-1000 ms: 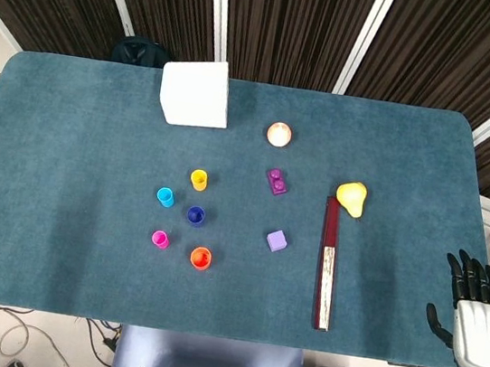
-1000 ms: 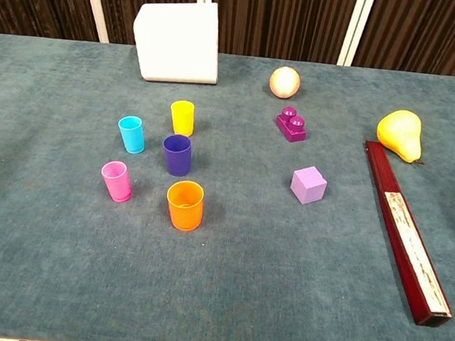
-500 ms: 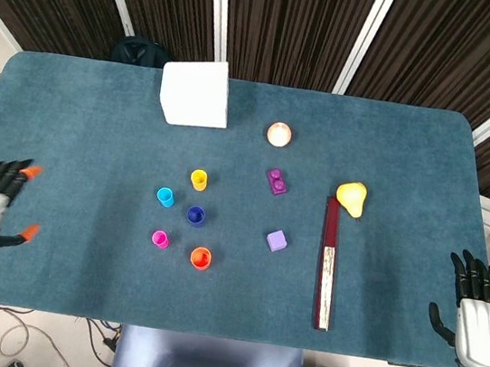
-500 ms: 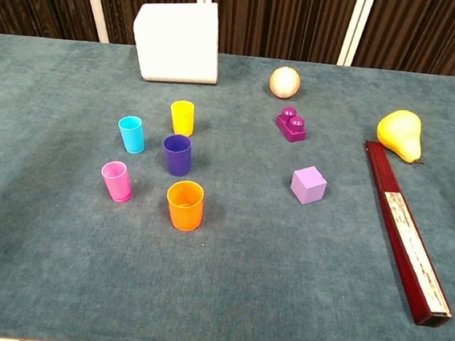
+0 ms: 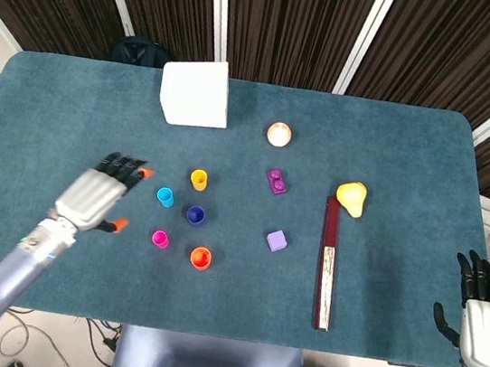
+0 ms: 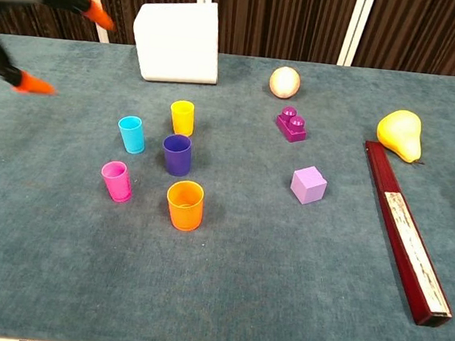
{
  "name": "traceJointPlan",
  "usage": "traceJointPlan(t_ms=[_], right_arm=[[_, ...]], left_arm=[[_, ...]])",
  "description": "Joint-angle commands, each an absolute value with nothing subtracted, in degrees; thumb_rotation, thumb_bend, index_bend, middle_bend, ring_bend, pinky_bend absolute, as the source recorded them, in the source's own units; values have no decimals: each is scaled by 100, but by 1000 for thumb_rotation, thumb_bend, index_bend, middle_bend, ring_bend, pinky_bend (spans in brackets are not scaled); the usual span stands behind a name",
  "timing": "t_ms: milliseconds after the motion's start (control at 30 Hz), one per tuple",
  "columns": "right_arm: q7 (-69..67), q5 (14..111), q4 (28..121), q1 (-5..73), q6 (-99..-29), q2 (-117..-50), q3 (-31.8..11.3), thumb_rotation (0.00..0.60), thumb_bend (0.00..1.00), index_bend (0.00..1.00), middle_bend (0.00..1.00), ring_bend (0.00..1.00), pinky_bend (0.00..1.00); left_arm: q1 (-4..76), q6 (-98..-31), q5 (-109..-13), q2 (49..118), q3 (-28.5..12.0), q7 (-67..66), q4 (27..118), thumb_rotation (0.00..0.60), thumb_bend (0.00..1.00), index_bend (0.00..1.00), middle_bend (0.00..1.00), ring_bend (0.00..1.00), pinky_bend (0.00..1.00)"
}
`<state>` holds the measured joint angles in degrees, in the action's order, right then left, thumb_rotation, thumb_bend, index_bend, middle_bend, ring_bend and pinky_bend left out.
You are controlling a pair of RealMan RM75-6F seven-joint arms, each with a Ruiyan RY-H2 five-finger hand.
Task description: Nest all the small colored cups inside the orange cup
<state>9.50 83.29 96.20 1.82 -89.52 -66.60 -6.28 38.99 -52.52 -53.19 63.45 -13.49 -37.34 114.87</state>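
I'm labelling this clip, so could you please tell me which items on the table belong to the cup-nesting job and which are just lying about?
Belong to the job:
orange cup
pink cup
cyan cup
purple cup
yellow cup

Just lying about:
white box
egg-like ball
magenta brick
lilac cube
yellow pear
dark red bar

orange cup (image 6: 185, 205) upright, small cups (image 6: 177, 154) beside
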Motion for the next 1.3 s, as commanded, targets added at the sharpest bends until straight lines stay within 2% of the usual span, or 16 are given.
traceJointPlan(t_ms=[33, 167, 467, 1300], right_arm=[[956, 8310, 9609, 183, -8942, -6659, -634, 600, 420, 36, 0, 35, 10], [984, 8281, 9598, 189, -8912, -6666, -632, 600, 420, 36, 0, 35, 11], [1014, 8317, 9635, 162, -8967, -6648, -619, 600, 419, 36, 0, 35, 10], [1018, 8318, 9663, 142, -8986, -6630, -616, 600, 420, 36, 0, 35, 10]], left_arm=[[4638, -5175, -4572, 7071, -1292, -4588, 11094, 600, 209, 141, 12, 0, 0], [5099, -5159, -4025, 7609, -1256, -4960, 10582, 600, 209, 141, 12, 0, 0], [5590, -5117, -3468, 8276, -1170, -5150, 9808, 600, 209, 139, 14, 0, 0], [5952, -5366, -3361, 8950, -821, -5067, 9043, 600, 215, 241, 23, 0, 0]])
